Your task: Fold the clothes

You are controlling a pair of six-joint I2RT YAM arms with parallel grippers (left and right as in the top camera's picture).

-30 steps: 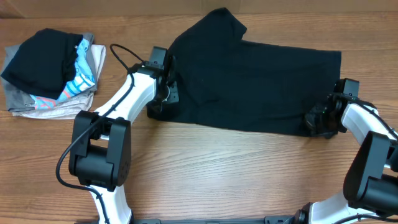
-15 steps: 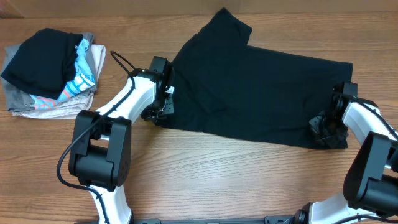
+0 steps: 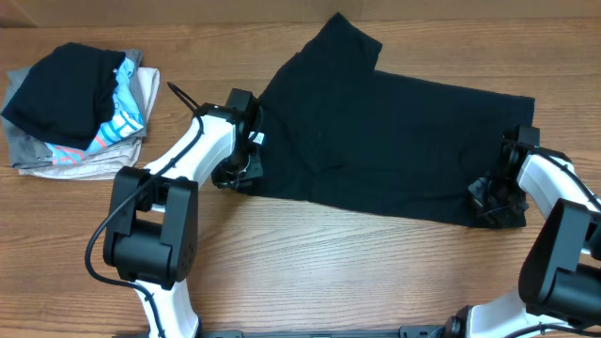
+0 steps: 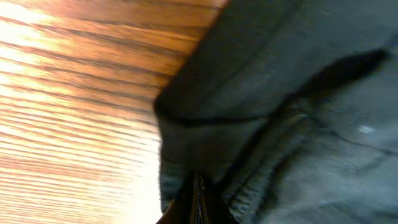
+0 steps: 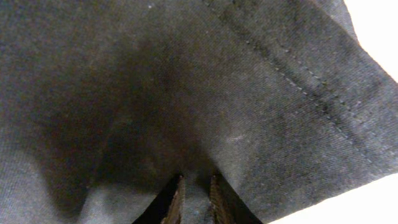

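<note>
Large black short-sleeved T-shirt of soft fabric (image 3: 394,141) — spread near the far edge of the brown wooden surface (image 3: 329,272), toward its right corner. Left hand (image 3: 240,173) closed on its left edge; right hand (image 3: 494,199) opening on its right hem. Step, as judged: stretching flat. Next — let go of the left edge too.

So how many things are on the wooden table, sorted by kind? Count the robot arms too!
Large plain black short-sleeved T-shirt, spread out: 1
Pile of folded garments, black, turquoise-patterned and grey: 1
White-and-black robot arms, left and right: 2
Total: 4
</note>
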